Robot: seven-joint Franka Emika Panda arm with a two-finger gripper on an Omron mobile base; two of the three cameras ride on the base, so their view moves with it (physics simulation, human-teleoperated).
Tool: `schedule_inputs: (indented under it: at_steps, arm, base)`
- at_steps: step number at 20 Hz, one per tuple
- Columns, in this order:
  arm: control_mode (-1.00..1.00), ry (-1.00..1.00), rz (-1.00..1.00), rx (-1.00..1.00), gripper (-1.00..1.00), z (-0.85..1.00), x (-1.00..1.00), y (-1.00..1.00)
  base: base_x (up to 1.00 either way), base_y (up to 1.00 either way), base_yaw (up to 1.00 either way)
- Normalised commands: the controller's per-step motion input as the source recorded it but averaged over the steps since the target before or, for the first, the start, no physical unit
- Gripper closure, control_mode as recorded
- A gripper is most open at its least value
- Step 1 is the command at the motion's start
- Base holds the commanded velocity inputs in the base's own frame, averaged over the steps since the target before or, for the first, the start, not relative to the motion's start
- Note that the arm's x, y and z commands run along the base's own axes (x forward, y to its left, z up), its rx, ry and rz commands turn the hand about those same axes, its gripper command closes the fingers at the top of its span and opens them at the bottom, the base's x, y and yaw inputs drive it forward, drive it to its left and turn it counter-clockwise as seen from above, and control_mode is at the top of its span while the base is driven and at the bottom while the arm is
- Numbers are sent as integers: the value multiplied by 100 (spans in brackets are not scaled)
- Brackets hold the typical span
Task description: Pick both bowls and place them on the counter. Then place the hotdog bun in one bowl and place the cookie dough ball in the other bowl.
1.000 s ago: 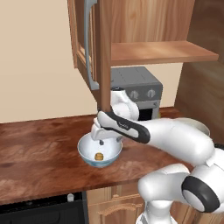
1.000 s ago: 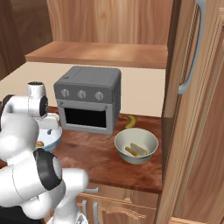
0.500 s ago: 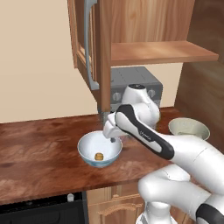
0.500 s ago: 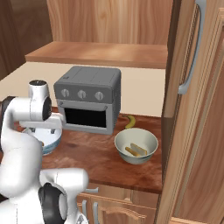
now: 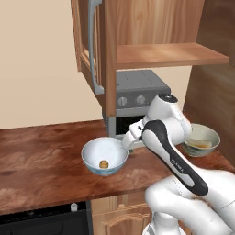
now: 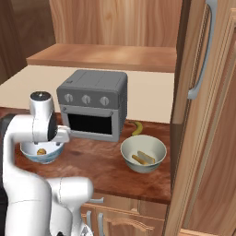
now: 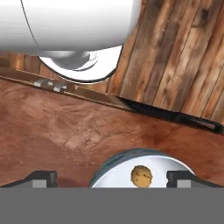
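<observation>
two bowls sit on the brown surface (image 5: 41,160). the white bowl (image 5: 104,157) is in front of the grey oven (image 6: 94,104), to its left, with one little cookie dough ball (image 5: 104,163) inside. the cream bowl (image 6: 143,154) is in front of the oven, to its right, with one hotdog bun (image 6: 142,158) inside. one yellow banana (image 6: 137,127) lies just behind the cream bowl. the hand (image 7: 112,178) is wide open above the white bowl, holding nothing and touching nothing.
</observation>
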Motion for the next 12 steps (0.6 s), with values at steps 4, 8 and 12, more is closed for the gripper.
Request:
schedule_inputs:
  at_steps: [4,8,12]
  arm:
    - [-100,-11,0,4,-100,4,-48,-36]
    - [-100,-9,0,4,-100,1,-51,-32]
    - [-100,-8,0,4,-100,5,-47,-28]
  base:
    - [0,0,0]
    - [0,0,0]
    - [0,0,0]
